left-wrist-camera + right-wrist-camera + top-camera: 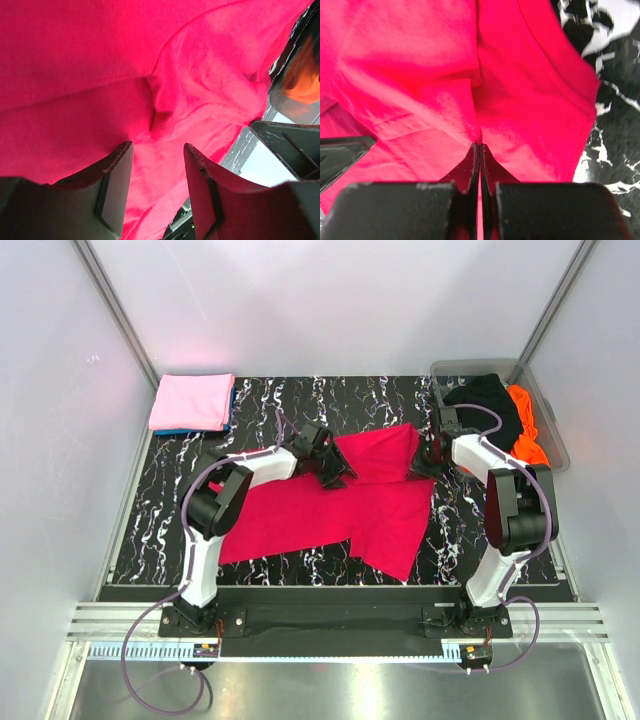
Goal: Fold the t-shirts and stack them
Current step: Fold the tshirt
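Marbled table (150, 530): crimson t-shirt (380, 520) pinched by right jaws, left jaws parted.

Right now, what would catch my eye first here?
The red shirt sprawls in the middle. The right pincer is shut on the near corner of its folded-over flap. A folded pink shirt lies far left; a bin far right holds a black shirt and an orange shirt.

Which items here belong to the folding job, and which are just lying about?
Job: crimson t-shirt spread mid-table; pink t-shirt folded on a blue t-shirt; black t-shirt and orange t-shirt, both in the bin.
Lying about: clear plastic bin.
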Controlling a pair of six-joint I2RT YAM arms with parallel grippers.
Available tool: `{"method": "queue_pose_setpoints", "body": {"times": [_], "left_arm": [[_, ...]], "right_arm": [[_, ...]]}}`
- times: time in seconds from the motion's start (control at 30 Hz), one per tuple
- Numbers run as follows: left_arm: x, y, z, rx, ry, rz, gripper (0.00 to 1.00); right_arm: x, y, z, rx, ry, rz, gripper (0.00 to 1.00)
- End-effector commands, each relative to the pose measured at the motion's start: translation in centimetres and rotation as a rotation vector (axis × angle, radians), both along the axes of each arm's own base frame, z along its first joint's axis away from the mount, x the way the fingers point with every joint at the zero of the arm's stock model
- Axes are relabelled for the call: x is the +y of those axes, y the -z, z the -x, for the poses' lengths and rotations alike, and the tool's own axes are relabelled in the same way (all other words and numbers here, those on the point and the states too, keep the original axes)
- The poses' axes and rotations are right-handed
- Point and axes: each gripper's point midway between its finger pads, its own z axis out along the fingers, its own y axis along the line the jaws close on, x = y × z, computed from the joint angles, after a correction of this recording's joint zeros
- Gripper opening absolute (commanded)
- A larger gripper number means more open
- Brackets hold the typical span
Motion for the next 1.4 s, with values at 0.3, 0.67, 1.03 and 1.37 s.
{"method": "queue_pose_setpoints", "body": {"times": [0.3,0.67,1.03,1.37], "left_arm": [[2.5,-7.6,-0.4,-0.173,0.04,-0.007,0.54],[14.5,-10.2,-1.8,-0.287,-0.019,-0.183,0.57],[26.1,-7.3,-3.3,-0.268,-0.094,-0.389,0.59],[30.3,-4.4,-5.1,-0.204,-0.176,-0.408,0.59]], "right_arm": [[-1.1,-0.2,1.5,0.024,0.149,0.013,0.0],[-1.6,0.2,1.4,0.024,0.151,0.044,0.17],[-3.8,-5.6,-8.9,-0.219,0.152,0.209,0.31],[-2.1,-4.8,-17.1,-0.28,0.181,0.18,0.08]]}}
